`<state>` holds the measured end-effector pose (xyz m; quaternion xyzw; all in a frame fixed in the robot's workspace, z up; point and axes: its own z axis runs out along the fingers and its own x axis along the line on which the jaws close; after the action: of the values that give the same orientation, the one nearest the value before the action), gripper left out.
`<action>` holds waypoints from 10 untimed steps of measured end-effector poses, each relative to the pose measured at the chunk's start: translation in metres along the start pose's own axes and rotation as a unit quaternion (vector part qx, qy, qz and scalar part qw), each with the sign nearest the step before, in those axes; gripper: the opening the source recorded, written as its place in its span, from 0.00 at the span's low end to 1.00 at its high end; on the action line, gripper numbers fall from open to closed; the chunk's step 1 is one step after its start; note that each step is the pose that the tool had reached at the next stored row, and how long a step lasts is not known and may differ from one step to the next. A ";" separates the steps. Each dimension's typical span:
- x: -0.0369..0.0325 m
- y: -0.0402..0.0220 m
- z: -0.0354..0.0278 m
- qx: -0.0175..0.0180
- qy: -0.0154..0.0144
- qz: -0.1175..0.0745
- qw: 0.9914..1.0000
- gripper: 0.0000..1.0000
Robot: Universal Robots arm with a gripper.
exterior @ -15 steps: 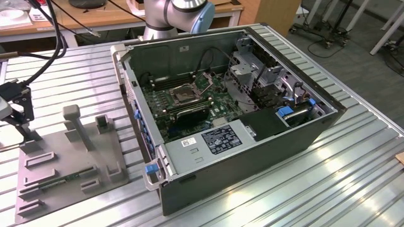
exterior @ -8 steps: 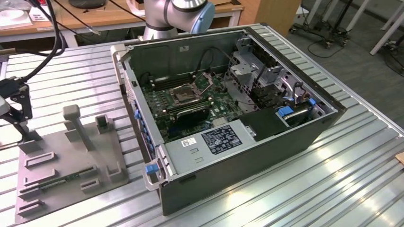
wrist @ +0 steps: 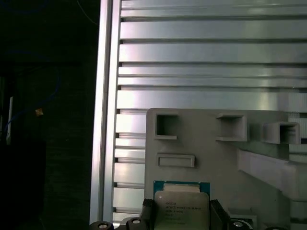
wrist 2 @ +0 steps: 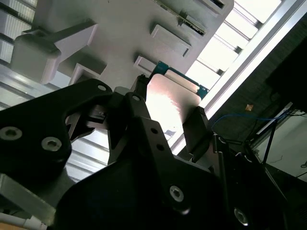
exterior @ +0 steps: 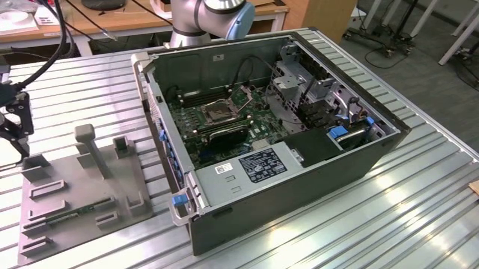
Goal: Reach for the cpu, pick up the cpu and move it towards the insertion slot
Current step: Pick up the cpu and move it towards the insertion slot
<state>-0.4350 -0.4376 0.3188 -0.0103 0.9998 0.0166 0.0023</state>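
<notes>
Second wrist view, closest in: shows the black fingers (wrist 2: 139, 114) of the gripper (wrist 2: 169, 96) drawn in partway and clamped against two opposite edges of the cpu (wrist 2: 175, 108). Catches glare off the chip's pale metal top, with a strip of green along the far edge. Sets the grey fixture plate (wrist 2: 120, 28) beyond, studded with raised blocks and shallow pockets. Seems to show the chip hanging clear of that plate, though hard to be sure from this angle.

First wrist view: gives the cpu (wrist: 181, 201) top-on, held at both sides by the gripper (wrist: 181, 208), small print on its lid. Adds the fixture plate (wrist: 201, 143) under and past the chip, close to one edge of the slatted tabletop (wrist: 201, 52), and dark space off that edge.

Exterior view: places the gripper (exterior: 15, 131) above one end of the fixture plate (exterior: 75, 193), at the tabletop (exterior: 359, 224) edge on the exterior view's left. Adds the wider scene: the open computer case (exterior: 299, 185) mid-tabletop, the insertion slot (exterior: 221, 112) on the motherboard (exterior: 250, 129) inside it, well apart from the gripper, and a green memory stick (exterior: 75, 213) lying in the plate.
</notes>
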 end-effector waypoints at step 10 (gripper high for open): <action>0.0000 0.0003 -0.0097 0.000 0.000 0.000 1.000 0.54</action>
<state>-0.4350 -0.4376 0.3285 -0.0103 0.9998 0.0170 0.0025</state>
